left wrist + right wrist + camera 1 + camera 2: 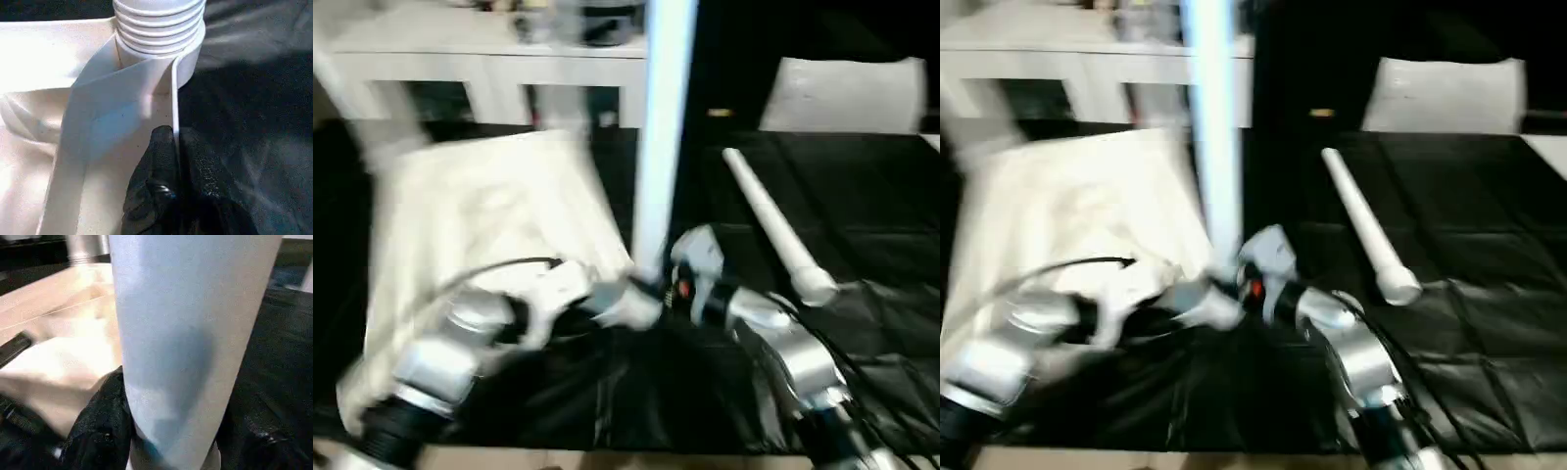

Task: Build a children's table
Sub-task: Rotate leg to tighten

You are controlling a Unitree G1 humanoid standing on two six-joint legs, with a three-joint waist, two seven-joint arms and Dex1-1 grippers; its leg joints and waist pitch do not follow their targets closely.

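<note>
Both silver forearms reach forward and inward, wrists nearly meeting at the centre of the head view. Left gripper (pixel 631 304) pinched tight on the thin rim of the table top (pixel 146 78), black fingers (pixel 156 161) pressed together against it. Right gripper (pixel 658 279) clamped around the lower end of an upright leg (pixel 661 127), one black finger (pixel 100 431) on either side.

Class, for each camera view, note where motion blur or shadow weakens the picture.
Left eye view: heavy motion blur smears the table top and upright leg; the lying leg is steadier. Left wrist view: threaded leg end sharp. Right wrist view: leg very close, shaded at its lower half.
</note>
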